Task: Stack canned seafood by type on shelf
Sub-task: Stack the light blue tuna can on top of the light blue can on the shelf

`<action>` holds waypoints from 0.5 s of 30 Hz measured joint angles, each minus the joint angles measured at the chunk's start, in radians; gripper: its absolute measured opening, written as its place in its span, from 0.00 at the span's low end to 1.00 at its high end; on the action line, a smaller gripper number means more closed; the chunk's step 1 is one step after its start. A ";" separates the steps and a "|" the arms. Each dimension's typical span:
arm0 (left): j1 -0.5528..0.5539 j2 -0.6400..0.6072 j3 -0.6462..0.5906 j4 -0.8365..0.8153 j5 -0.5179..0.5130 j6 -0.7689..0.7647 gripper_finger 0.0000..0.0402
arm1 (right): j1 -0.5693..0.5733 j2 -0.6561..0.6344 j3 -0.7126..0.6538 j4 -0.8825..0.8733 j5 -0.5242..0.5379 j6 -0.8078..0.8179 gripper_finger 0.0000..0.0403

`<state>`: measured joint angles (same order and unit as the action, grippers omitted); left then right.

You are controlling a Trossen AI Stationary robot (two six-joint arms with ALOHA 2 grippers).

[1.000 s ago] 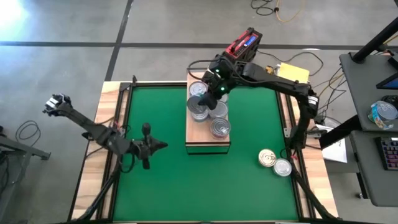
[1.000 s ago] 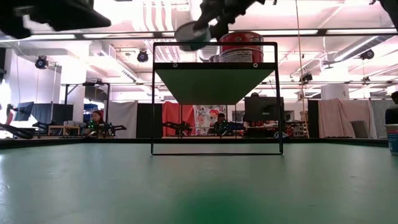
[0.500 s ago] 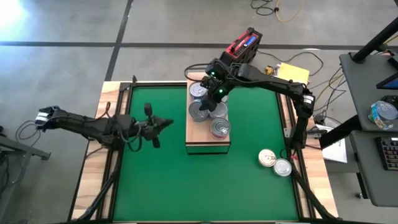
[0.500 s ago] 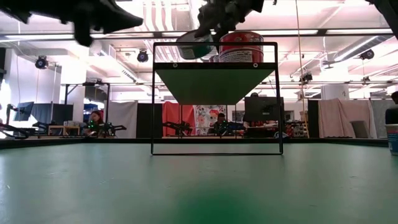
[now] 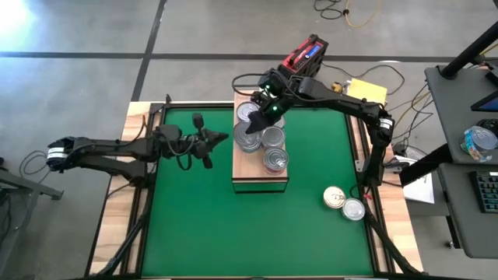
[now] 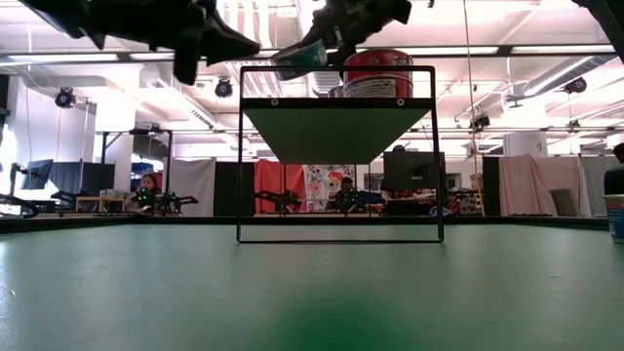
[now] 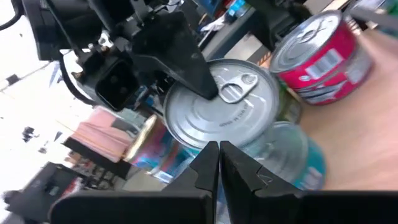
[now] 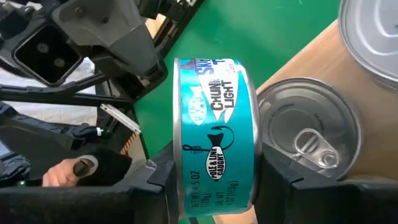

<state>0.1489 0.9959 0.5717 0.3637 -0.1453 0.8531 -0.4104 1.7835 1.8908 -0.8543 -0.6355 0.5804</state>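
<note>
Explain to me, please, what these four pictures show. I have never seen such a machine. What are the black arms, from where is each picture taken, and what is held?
This is a robot with two dark arms at a table. One picture looks straight down from above, one looks level across the table top, and two come from cameras on the arms' wrists.

On the green mat stands a small wooden shelf carrying several round tins, among them a red-labelled can. Two more cans lie on the mat near the right side.

The right end effector holds a teal-labelled can, tilted onto its side, just above the shelf's left edge. Its label reads "chunk light".

The left end effector, with its fingers shut and holding nothing, reaches towards the shelf from the left and points at that can.
</note>
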 joint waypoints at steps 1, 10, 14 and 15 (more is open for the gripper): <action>0.005 0.008 0.009 0.002 -0.001 0.016 0.00 | -0.002 -0.002 0.000 0.000 -0.003 0.002 0.33; 0.099 0.000 0.012 0.011 -0.001 0.098 0.00 | -0.062 -0.031 0.000 -0.004 -0.049 -0.083 0.33; 0.144 -0.014 0.009 0.010 -0.001 0.102 0.00 | -0.098 -0.042 0.000 -0.008 -0.056 -0.115 0.33; 0.154 -0.019 0.009 0.011 -0.001 0.106 0.00 | -0.108 -0.047 0.000 -0.011 -0.056 -0.125 0.33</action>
<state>0.3034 0.9771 0.5810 0.3748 -0.1467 0.9593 -0.5180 1.7361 1.8904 -0.8656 -0.6911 0.4552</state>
